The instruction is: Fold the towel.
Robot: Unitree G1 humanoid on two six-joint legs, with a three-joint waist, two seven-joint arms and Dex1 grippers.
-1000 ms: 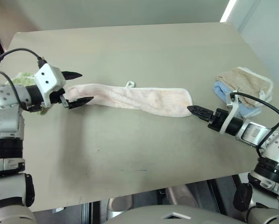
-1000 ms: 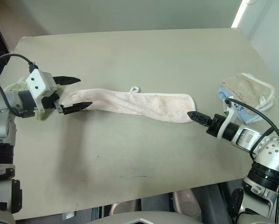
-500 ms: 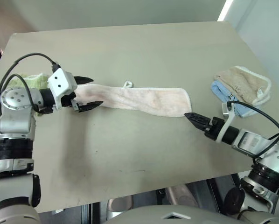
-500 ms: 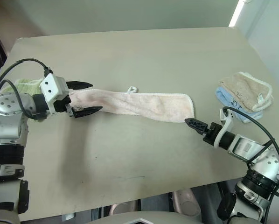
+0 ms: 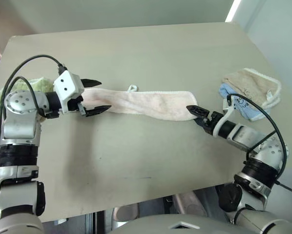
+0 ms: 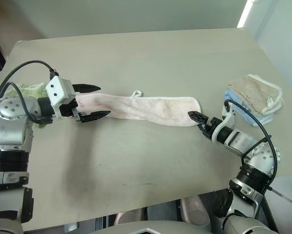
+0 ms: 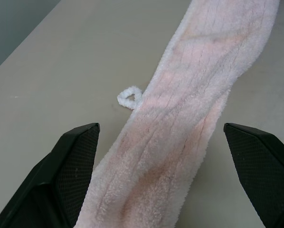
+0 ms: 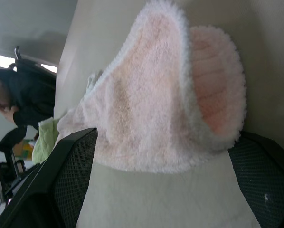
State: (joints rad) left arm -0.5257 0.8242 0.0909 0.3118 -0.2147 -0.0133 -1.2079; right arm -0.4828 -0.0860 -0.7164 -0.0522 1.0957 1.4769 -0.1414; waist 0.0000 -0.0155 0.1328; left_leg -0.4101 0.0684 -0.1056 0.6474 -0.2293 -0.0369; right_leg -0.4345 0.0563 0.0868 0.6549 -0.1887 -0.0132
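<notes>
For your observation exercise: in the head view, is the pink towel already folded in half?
No, the towel lies stretched out as one long strip on the table.

towel (image 5: 146, 101) — fluffy pink terry cloth | table (image 5: 136, 53) — smooth, matt

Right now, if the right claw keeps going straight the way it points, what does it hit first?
Most likely the near end of the pink towel: the open right claw points straight at it, almost touching.

I see a beige table (image 5: 151, 53) carrying the pink towel (image 5: 141, 101) stretched in a long strip across its middle, a green towel (image 5: 36, 85) at the left edge, and beige (image 5: 251, 84) over blue (image 5: 243, 108) towels stacked at the right.
</notes>
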